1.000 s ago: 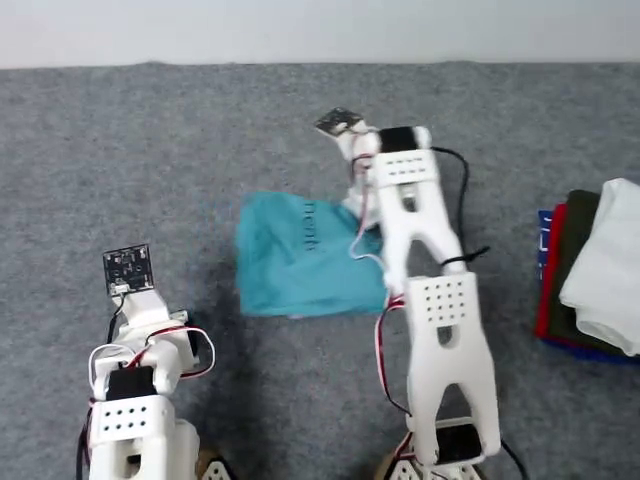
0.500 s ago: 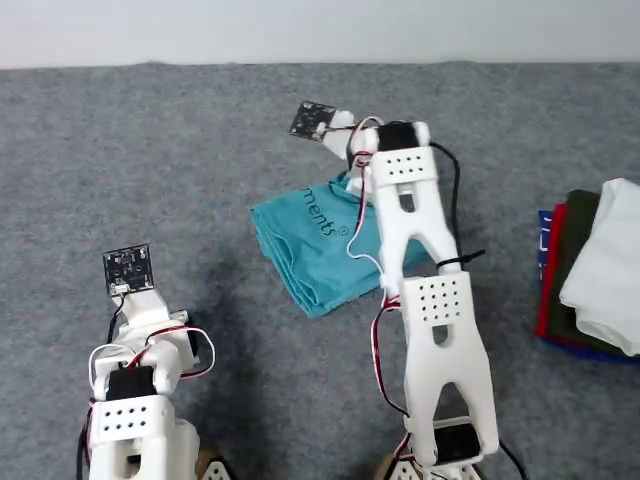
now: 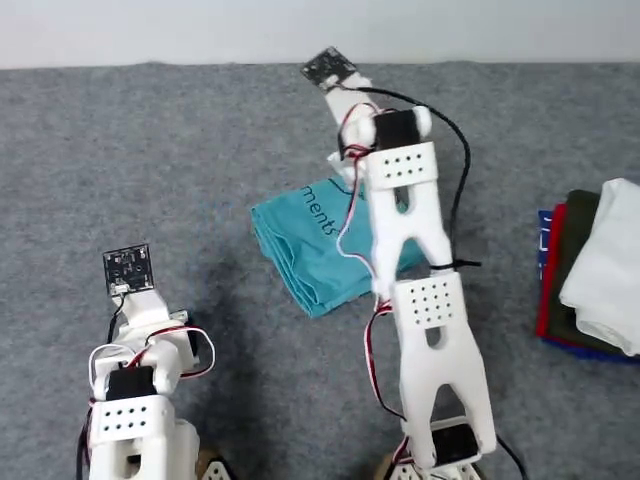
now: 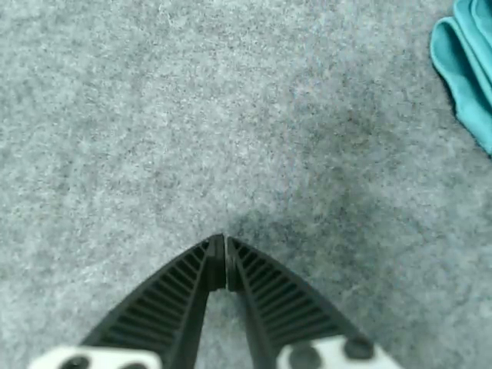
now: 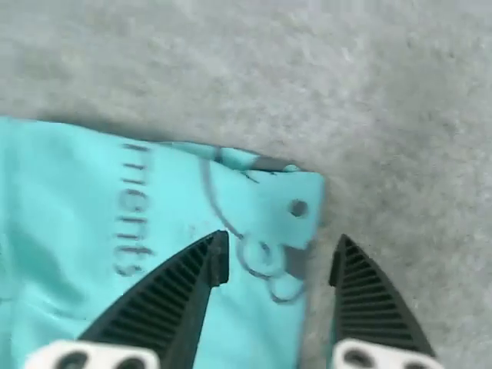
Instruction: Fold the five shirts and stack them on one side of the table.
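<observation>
**Teal shirt folded at mid-table; right gripper spread above its corner**

A teal shirt is seen lying folded near the middle of the grey, felt-like table, set at a slant with its layered edges turned toward the near side. Dark lettering is printed along its upper face. The right arm is stretched out across the shirt's right part, so that part of the cloth is hidden in the high view.

In the right wrist view, the right gripper is shown with its fingers held well apart above a corner of the teal shirt. One finger is placed over the cloth, the other over the shirt's edge where the bare table begins. A small round printed dot is found at that corner. Whether the fingers touch the fabric cannot be told.

The left arm is drawn back at the near left of the table, well apart from the shirt. In the left wrist view, the left gripper is shown with its fingers pressed together on nothing, above bare table, and only an edge of the teal shirt is caught at the side.

A stack of folded shirts is placed at the table's right edge. Blue, red and dark olive layers are counted from the bottom, and a white shirt is laid loosely on top.
</observation>
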You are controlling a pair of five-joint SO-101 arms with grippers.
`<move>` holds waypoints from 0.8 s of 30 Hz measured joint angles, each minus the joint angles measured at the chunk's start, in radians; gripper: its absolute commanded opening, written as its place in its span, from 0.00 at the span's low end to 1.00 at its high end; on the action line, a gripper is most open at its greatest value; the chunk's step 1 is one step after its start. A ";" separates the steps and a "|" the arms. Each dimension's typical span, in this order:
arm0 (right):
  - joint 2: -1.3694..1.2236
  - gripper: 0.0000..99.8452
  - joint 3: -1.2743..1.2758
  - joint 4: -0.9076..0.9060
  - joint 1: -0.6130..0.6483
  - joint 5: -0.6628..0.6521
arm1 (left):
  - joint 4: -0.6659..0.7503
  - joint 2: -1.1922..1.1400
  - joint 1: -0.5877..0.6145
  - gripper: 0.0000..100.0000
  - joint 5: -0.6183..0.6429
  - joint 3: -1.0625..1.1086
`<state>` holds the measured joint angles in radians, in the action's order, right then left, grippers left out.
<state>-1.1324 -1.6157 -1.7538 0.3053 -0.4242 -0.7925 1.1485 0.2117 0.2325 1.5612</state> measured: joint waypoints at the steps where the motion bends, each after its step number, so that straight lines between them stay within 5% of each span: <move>1: 0.000 0.03 0.000 0.000 0.011 0.002 | 0.000 0.000 0.000 0.02 0.000 0.000; 8: 0.002 0.01 0.066 0.000 0.055 0.081 | 0.000 0.000 0.000 0.02 0.000 0.000; 24: 0.396 0.01 0.859 0.000 0.190 0.301 | 0.000 0.000 0.000 0.02 0.000 0.000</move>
<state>-0.7365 -0.7564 -1.7538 0.4956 -0.1235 -0.7925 1.1485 0.2117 0.2325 1.5612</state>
